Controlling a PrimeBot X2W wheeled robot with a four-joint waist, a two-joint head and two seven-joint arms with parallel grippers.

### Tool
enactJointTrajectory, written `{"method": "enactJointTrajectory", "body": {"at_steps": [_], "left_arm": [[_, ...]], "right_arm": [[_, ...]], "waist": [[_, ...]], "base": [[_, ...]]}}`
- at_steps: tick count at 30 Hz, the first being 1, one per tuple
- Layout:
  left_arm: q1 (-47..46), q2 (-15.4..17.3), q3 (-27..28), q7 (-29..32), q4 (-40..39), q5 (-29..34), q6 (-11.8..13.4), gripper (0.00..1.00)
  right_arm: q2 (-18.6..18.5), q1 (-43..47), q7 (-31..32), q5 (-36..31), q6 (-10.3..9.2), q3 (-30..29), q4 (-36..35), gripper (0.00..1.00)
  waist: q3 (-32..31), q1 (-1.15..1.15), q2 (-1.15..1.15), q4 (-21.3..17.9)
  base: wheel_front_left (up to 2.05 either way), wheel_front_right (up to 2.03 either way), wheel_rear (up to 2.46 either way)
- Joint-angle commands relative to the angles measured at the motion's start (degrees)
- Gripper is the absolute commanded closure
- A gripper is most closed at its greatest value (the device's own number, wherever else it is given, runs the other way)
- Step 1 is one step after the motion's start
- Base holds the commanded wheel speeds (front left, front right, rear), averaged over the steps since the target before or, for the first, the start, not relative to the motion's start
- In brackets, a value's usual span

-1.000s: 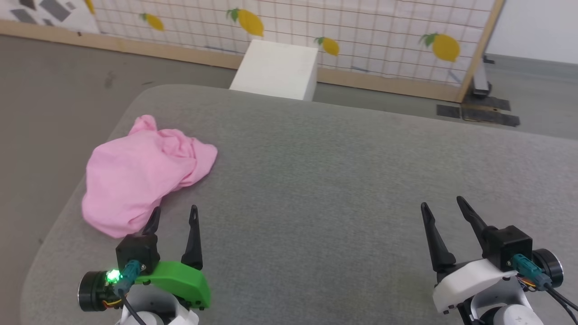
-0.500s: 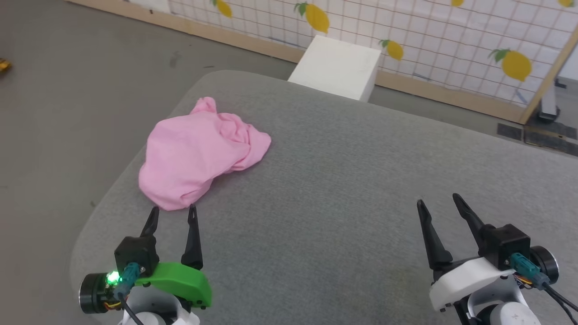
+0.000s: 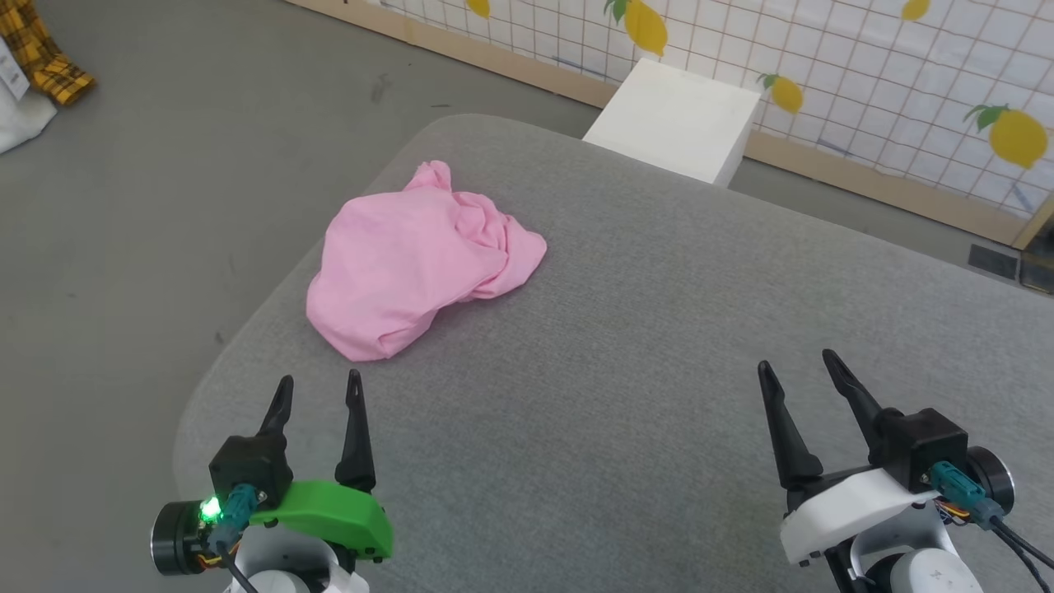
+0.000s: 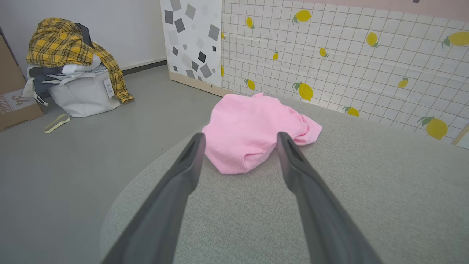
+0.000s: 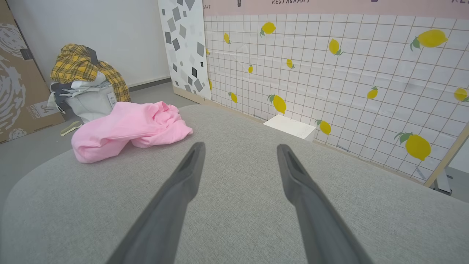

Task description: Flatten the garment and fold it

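A crumpled light pink cotton pair of shorts (image 3: 420, 263) lies bunched at the far left corner of a grey fabric-covered table (image 3: 626, 346). The left gripper (image 3: 319, 377) and right gripper (image 3: 795, 359) hover over the table's near edge, the jaws of all 2 spread wide and empty. Flattening seems not yet begun; the next move likely calls for reaching in and pinching an edge.

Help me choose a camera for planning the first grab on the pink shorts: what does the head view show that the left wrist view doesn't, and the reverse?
Head view's own: the right gripper, open, over bare grey cushion, well away from the garment.
Left wrist view's own: a cardboard box and a grey-squares panel at the room's edge.
Shared: the crumpled garment near the cushion's rounded corner, the lemon-print wall, yellow plaid cloth, and the left gripper, open, short of the garment.
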Motion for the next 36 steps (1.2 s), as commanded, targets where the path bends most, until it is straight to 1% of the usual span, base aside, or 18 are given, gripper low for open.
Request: {"method": "enactJointTrajectory", "body": {"at_steps": [1, 19, 36], "left_arm": [[0.6, 0.5, -0.3, -0.7, 0.0, -0.6, 0.5, 0.00], [0.8, 1.4, -1.7, -1.8, 0.3, -2.8, 2.3, 0.00], [1.0, 2.5, -3.0, -3.3, 0.7, -5.2, 4.1, 0.00]], "right_arm": [[0.1, -0.9, -0.5, 0.5, -0.06, 0.1, 0.3, 0.00], [0.1, -1.6, -2.6, 1.6, -0.07, 0.4, 1.6, 0.00], [0.1, -2.6, -4.2, 2.5, -0.09, 0.9, 2.7, 0.00]], "waist": [[0.1, 0.00, 0.00, 0.7], [0.1, 0.00, 0.00, 6.1], [0.9, 0.00, 0.00, 10.3]], "base": [[0.00, 0.00, 0.00], [0.00, 0.00, 0.00], [0.00, 0.00, 0.00]]}}
